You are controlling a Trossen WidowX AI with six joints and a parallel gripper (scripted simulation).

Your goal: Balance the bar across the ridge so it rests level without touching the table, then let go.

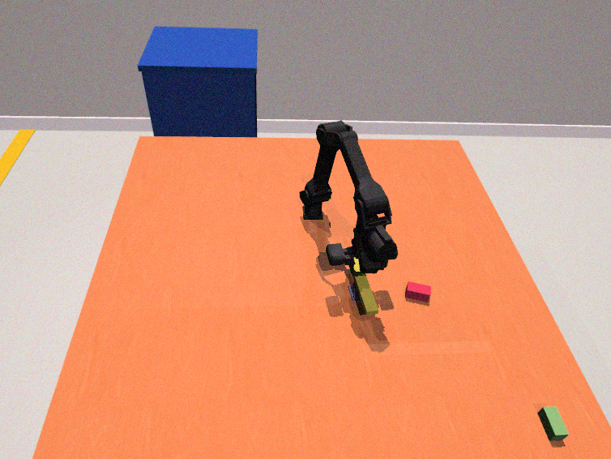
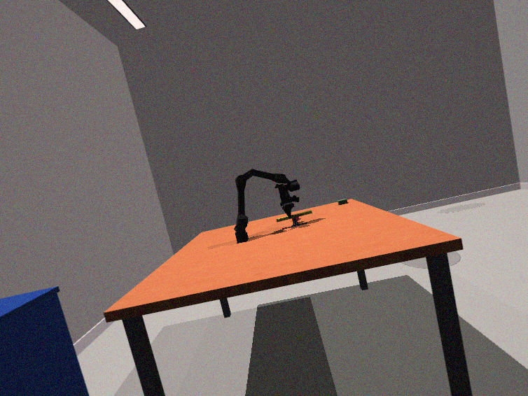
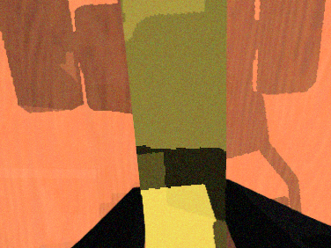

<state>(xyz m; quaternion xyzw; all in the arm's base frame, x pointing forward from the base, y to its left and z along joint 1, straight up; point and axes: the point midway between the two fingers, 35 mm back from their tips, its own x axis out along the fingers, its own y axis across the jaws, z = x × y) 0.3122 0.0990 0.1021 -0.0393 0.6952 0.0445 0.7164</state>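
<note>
The yellow bar is held above the table, with its long side running away from the arm's base. My gripper is shut on the bar, nearer its arm-side end. The ridge, a small dark blue piece, stands on the table under the bar and is mostly hidden by it in the top view. In the exterior view the bar looks roughly parallel to the table top. Whether it touches the ridge's top cannot be told. The ridge is hidden in the wrist view.
A red block lies to the right of the bar in the top view. A green block lies farther off near a table corner. A blue cabinet stands on the floor beyond the table edge.
</note>
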